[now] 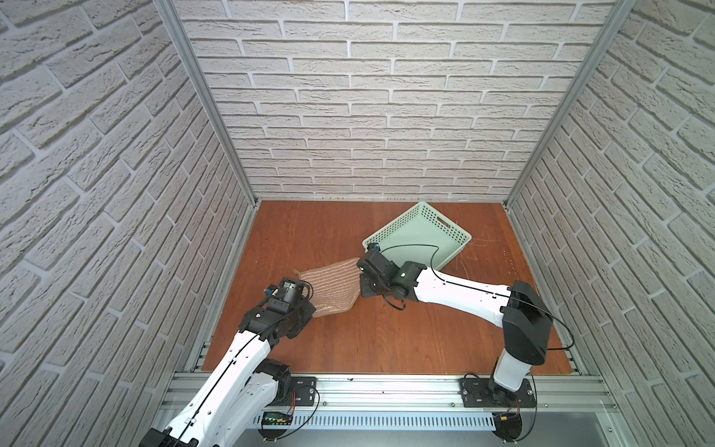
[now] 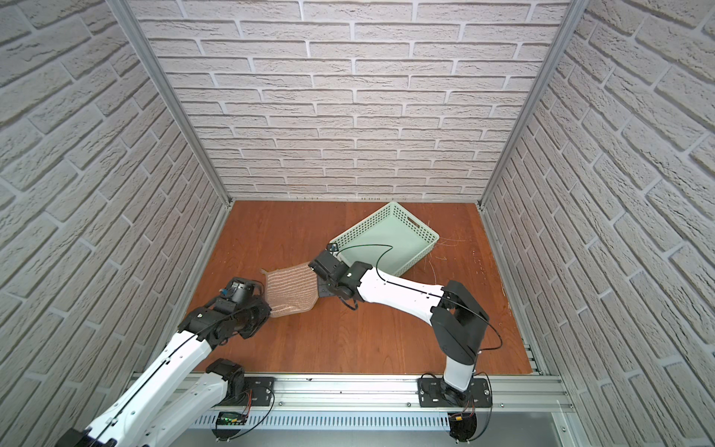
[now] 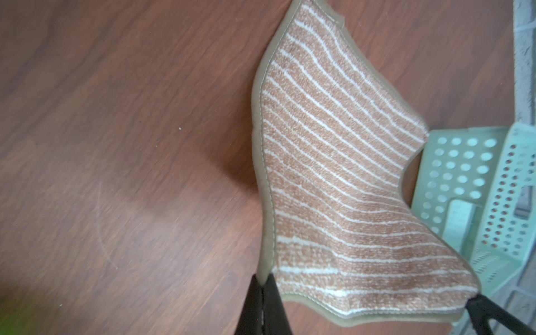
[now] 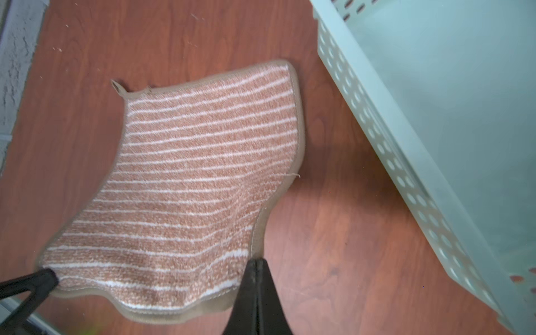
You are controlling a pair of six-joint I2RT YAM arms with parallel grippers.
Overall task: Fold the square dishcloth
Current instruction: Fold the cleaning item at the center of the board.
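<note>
I see left gripper [image 3: 264,285] pinched shut on a square dishcloth [image 1: 332,286] corner | right gripper [image 4: 255,262] pinched on the next corner | cloth spans between them over table [image 1: 309,232], near green basket [image 1: 445,221]

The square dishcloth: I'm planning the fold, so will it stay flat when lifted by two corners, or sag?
Probably floppy: the dishcloth ripples and dips between the left end effector and right end effector pinching its corners. Likely light, since thin fingertip pinches hold it. Its nubby texture should resist slipping.
</note>
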